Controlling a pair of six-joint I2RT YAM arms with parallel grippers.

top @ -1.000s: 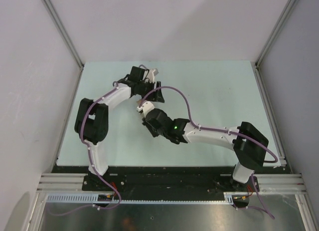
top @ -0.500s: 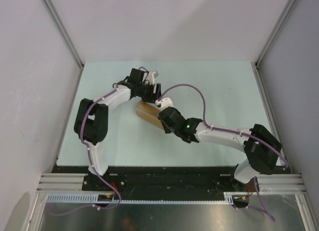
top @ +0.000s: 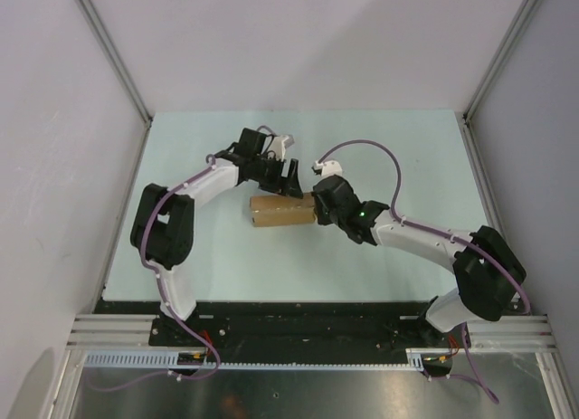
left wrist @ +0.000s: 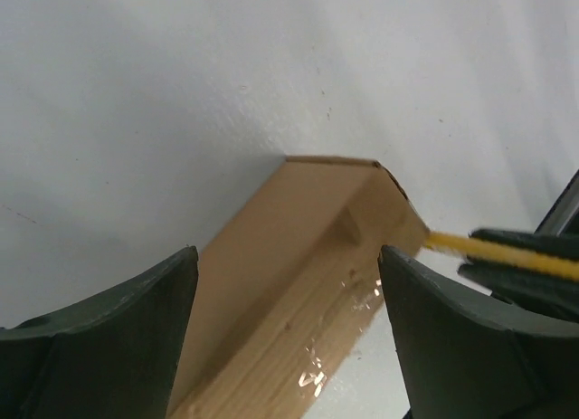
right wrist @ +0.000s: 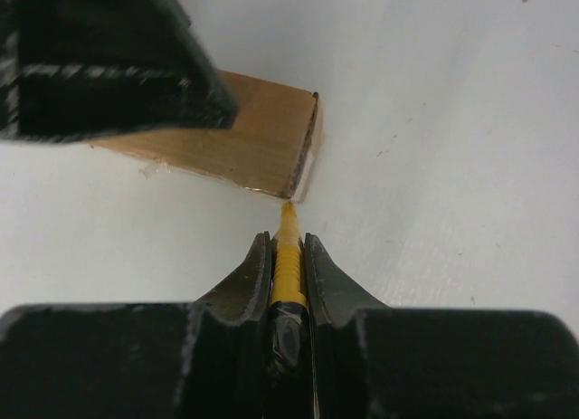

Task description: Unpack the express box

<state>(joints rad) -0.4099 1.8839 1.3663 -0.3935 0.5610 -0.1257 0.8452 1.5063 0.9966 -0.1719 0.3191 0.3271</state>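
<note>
Lying centre-frame in the top view, the express box runs left to right. The left gripper, jaws spread wide, brackets its long sides. The right gripper, clamped on a yellow knife, points at the box's right end corner.

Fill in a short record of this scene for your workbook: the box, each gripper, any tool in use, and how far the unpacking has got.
Box: the express box, brown cardboard, lies flat on the table, lid shut, clear tape glinting on it
Left: the left gripper is open, one finger on each side of the box; contact cannot be told
Right: the right gripper is shut on a thin yellow tool
Tool tip: at a corner of the box's end
Stage: box not yet opened
</note>
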